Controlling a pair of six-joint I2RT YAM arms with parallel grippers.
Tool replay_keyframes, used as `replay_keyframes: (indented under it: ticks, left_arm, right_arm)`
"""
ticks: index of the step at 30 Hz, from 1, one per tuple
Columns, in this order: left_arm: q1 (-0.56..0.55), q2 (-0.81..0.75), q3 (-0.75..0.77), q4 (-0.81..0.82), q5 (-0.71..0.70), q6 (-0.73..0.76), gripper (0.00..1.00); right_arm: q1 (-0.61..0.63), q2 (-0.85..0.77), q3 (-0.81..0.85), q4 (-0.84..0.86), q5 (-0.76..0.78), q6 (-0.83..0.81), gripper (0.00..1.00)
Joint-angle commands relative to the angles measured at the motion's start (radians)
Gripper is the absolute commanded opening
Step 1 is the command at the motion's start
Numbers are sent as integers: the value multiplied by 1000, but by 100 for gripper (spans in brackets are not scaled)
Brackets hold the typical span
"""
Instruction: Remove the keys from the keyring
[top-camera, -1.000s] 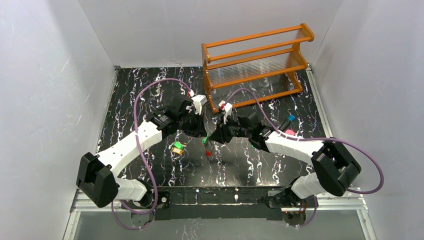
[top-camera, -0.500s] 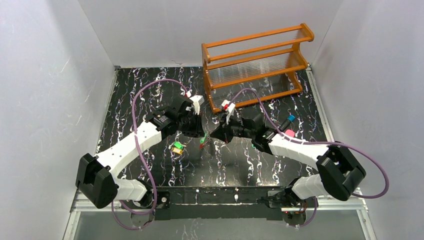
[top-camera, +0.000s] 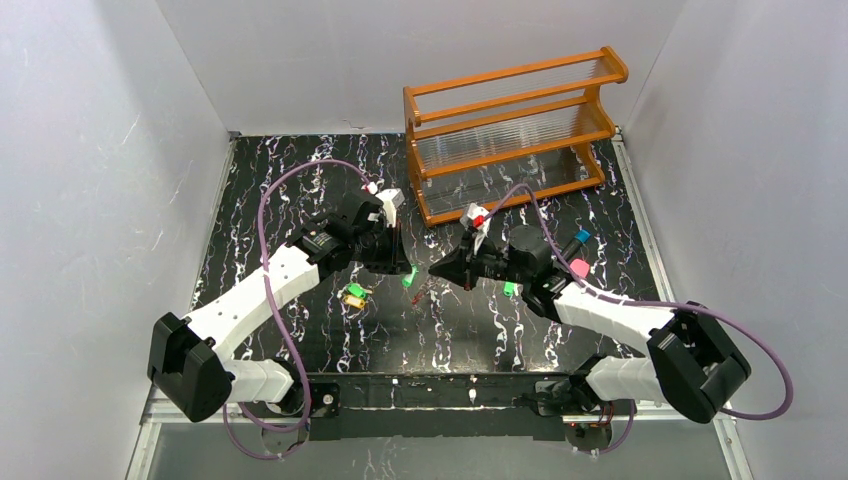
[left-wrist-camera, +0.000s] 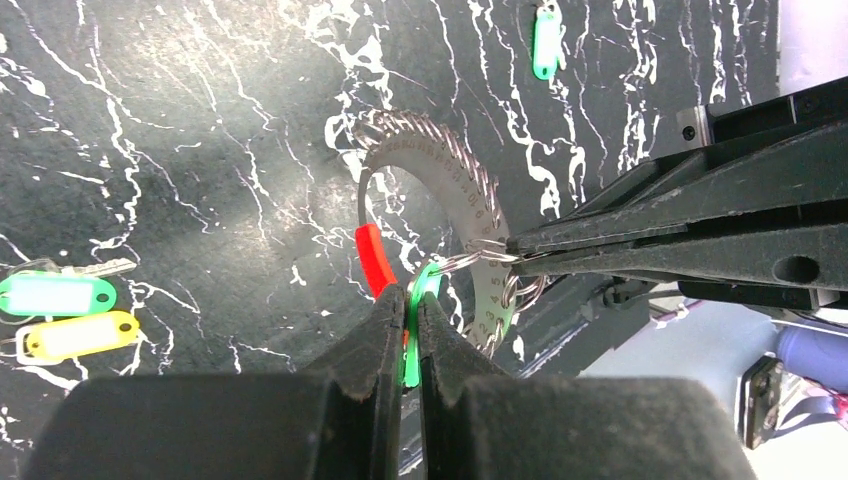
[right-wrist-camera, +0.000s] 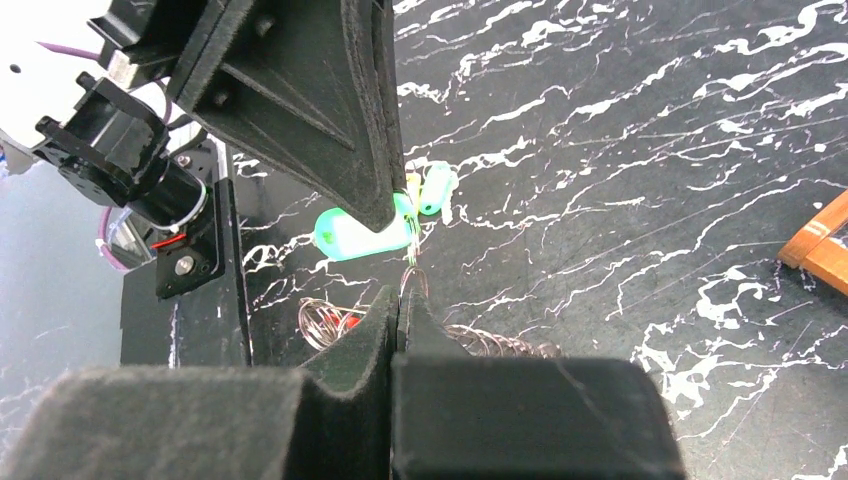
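Note:
The keyring (left-wrist-camera: 470, 175) is a silvery ribbed coil with a short red segment (left-wrist-camera: 372, 258), held well above the black marbled table between both grippers. My left gripper (left-wrist-camera: 411, 300) is shut on a green key head (left-wrist-camera: 424, 285) that hangs on the ring by a small split ring. My right gripper (right-wrist-camera: 398, 295) is shut on the ring's wire, and its fingers (left-wrist-camera: 640, 230) come in from the right. In the top view the left gripper (top-camera: 398, 262) and right gripper (top-camera: 442, 270) face each other tip to tip. A green key (left-wrist-camera: 55, 295) and a yellow key (left-wrist-camera: 80, 335) lie loose on the table.
Another green key (left-wrist-camera: 545, 40) lies loose by the right arm, also in the top view (top-camera: 508, 288). The orange wooden rack (top-camera: 515, 130) stands at the back right. A pink object (top-camera: 578, 267) and a blue object (top-camera: 582, 238) lie at the right.
The right arm has drawn back to the right and its gripper has turned flatter. The left gripper has barely moved, but the tips stand a little further apart.

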Motion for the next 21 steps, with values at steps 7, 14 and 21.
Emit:
replay_keyframes:
  ticks: [7,14,21]
  left_arm:
    - [42,-48,-119,8,44,-52,0]
    - [5,-60,-194,137,109,-145,0]
    - [-81,-34,-233,256,91,-224,0]
  right_arm:
    - [-31,-56,-85,346,-19,70,1]
    - [-31,-73,-110,421,-36,77,1]
    - [-31,-33,-139,562,-54,111,1]
